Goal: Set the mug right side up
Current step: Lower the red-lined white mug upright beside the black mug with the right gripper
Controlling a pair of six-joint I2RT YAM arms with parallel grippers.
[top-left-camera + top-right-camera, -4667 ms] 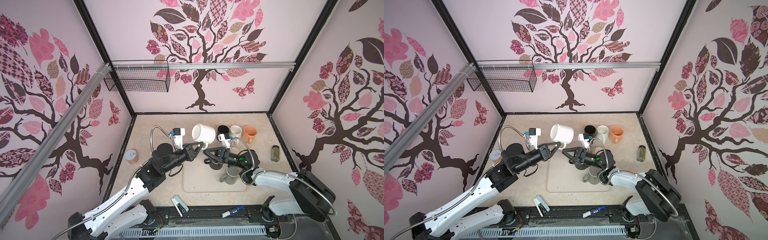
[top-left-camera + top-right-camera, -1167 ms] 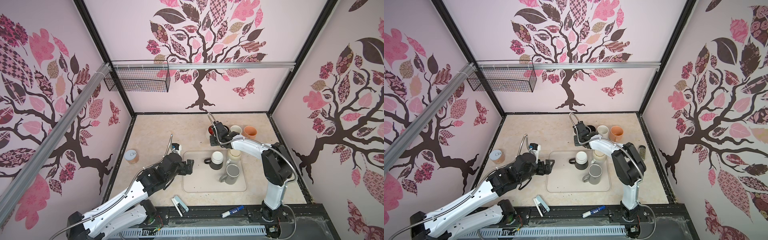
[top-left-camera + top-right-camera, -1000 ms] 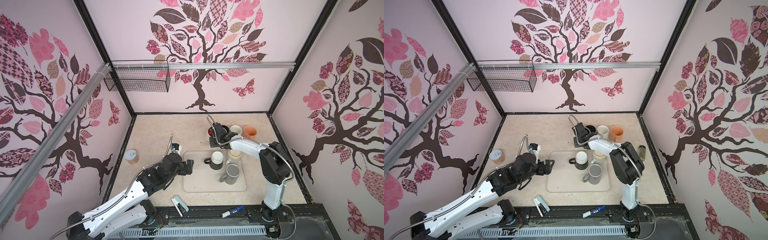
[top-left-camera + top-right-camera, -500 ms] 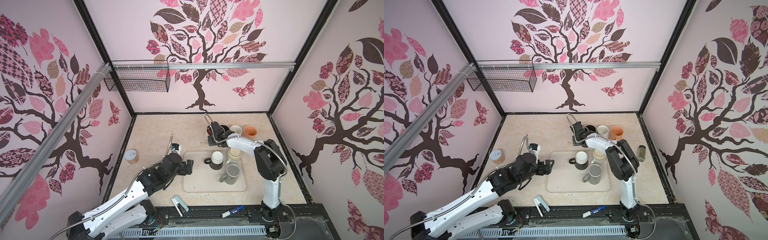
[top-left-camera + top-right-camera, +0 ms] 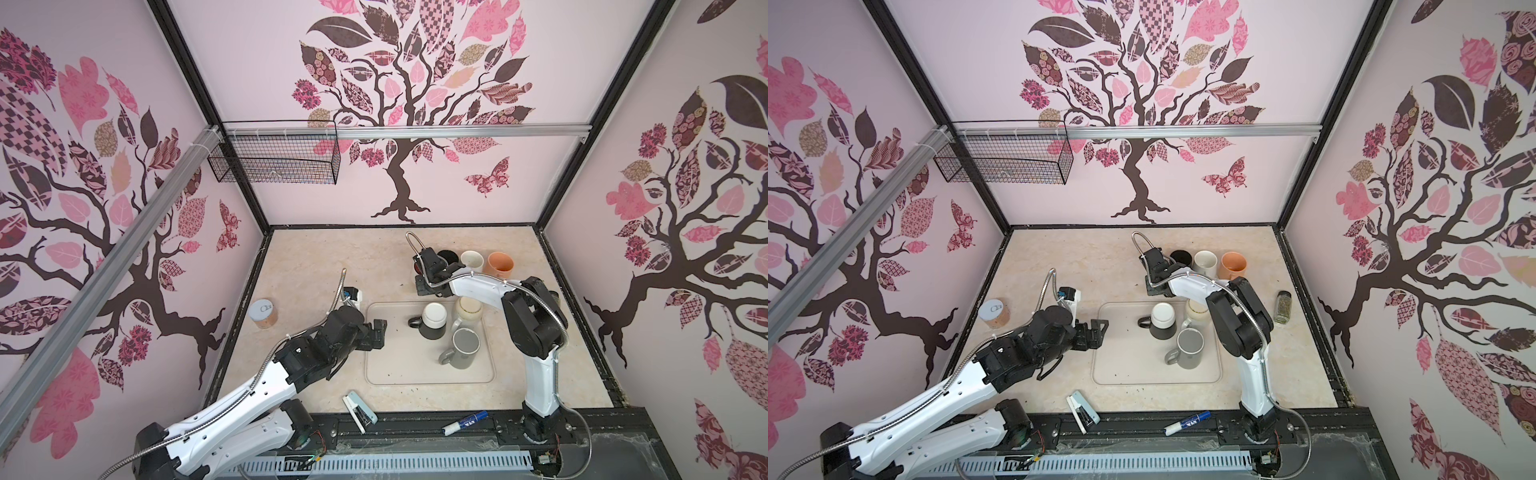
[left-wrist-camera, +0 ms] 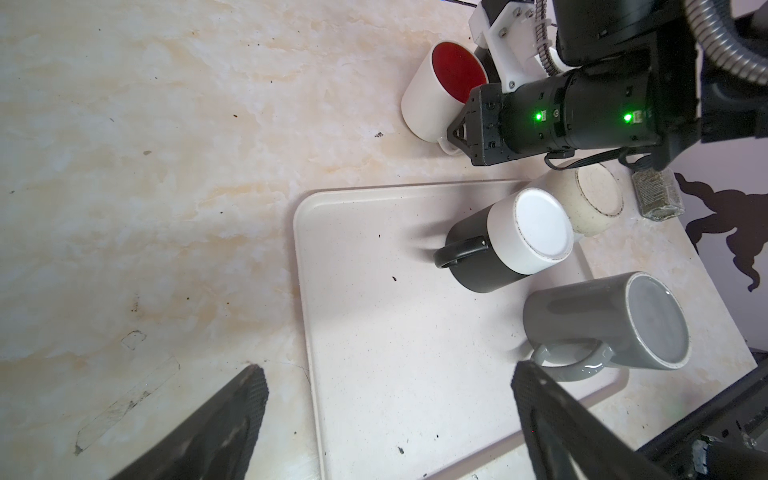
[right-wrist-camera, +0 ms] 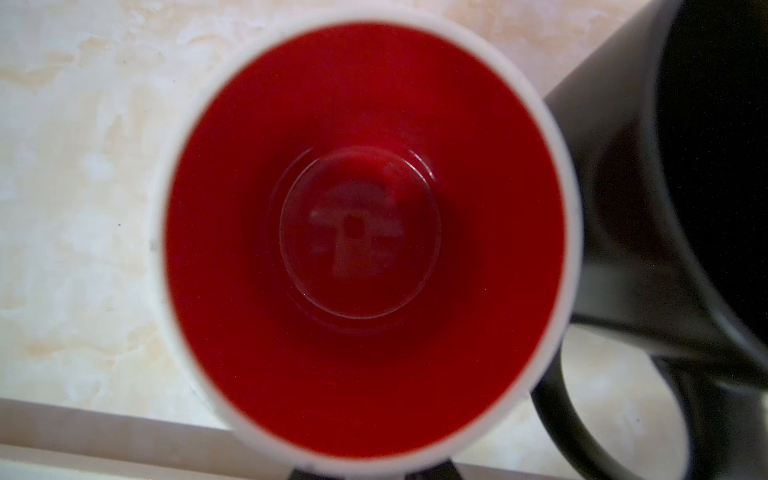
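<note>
1. Shows the red-lined mug [image 6: 424, 104] upright, mouth up, on the table [image 5: 332, 257] just behind the tray [image 5: 399, 365], not on it.
2. Looks straight down into that mug's red inside from the right wrist, the rim filling most of the view.
3. Presses the right gripper [image 6: 455, 135] together at the mug's handle, with a sliver of white handle peeking out under the fingertips; appears clamped on it.
4. Hides most of the mug beneath the right arm in both top views.
5. Puts a black mug [image 7: 665, 208] just beside it, also mouth up, with a cream mug [image 5: 471, 260] and an orange mug [image 5: 500, 264] further along the same row.
6. Hangs the left gripper [image 5: 379, 333] over the tray's left edge with the jaws spread wide, clamped on nothing, well apart from every mug.
7. Has a black-and-white mug [image 5: 432, 322] and a grey mug [image 5: 463, 347] bottom up on the tray, and a speckled mug [image 5: 469, 307] bottom up at its far right corner.
8. Includes a spice jar [image 5: 1282, 306] right of the tray, a lidded tin [image 5: 263, 313] to the left, and a stapler [image 5: 359, 407] and marker [image 5: 463, 424] at the front.
</note>
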